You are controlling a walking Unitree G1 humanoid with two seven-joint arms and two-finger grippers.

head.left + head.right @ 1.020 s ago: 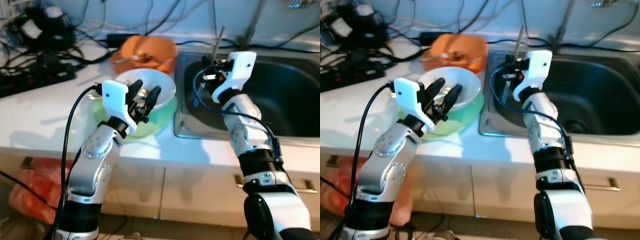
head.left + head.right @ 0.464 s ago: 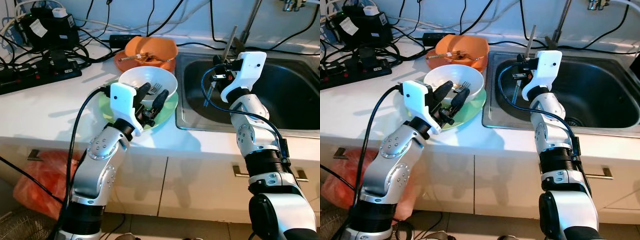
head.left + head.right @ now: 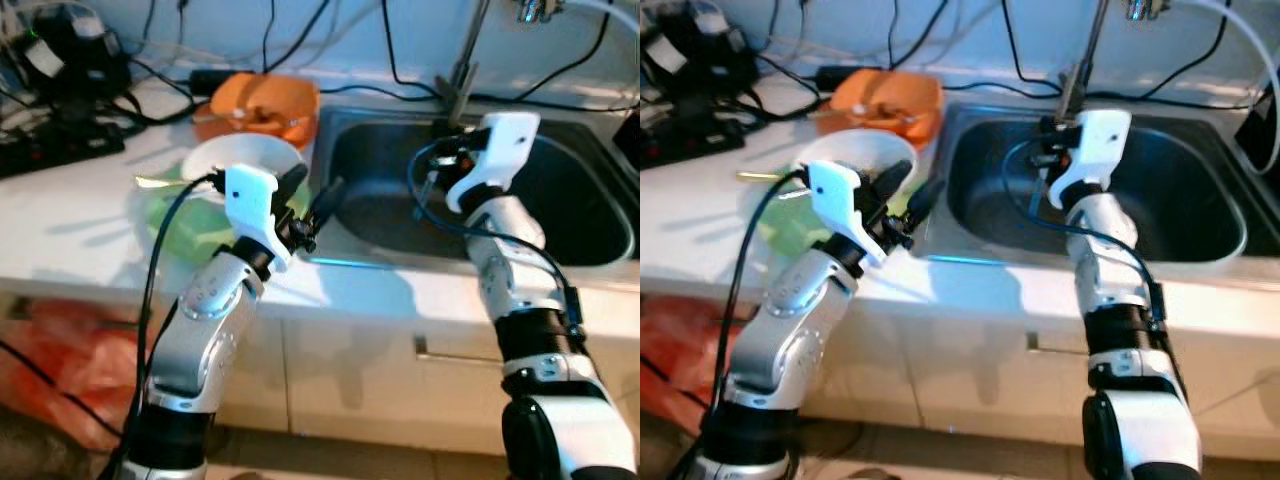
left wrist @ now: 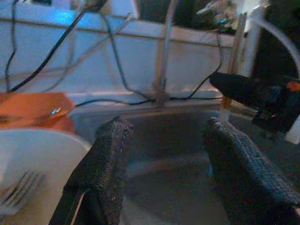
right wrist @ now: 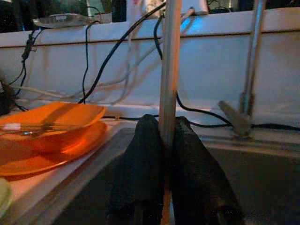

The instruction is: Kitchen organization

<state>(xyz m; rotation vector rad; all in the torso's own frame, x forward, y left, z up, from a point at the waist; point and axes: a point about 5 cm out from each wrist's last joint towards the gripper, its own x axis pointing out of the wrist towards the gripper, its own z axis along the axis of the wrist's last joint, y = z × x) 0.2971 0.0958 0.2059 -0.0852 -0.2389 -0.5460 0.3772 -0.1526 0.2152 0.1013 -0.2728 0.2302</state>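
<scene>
A white bowl [image 3: 235, 160] with a fork [image 4: 18, 191] in it sits on a green plate [image 3: 175, 228] on the white counter. Behind it stands a stack of orange dishes [image 3: 258, 105]. My left gripper [image 3: 313, 196] is open and holds nothing. It hovers to the right of the bowl, over the left rim of the steel sink [image 3: 385, 215]. My right gripper [image 5: 161, 126] is shut on a thin wooden stick [image 5: 168, 65] that stands upright. It hangs over the sink's back part, near the faucet [image 3: 462, 55].
Black cables and a power strip [image 3: 60, 150] clutter the counter's back left. A red bag [image 3: 60, 345] lies under the counter at the left. Cabinet fronts with a handle [image 3: 440, 350] run below the counter edge.
The camera has shifted. My left gripper has swung right, from beside the bowl to the sink's rim, still open. The right gripper keeps its hold on the stick over the sink.
</scene>
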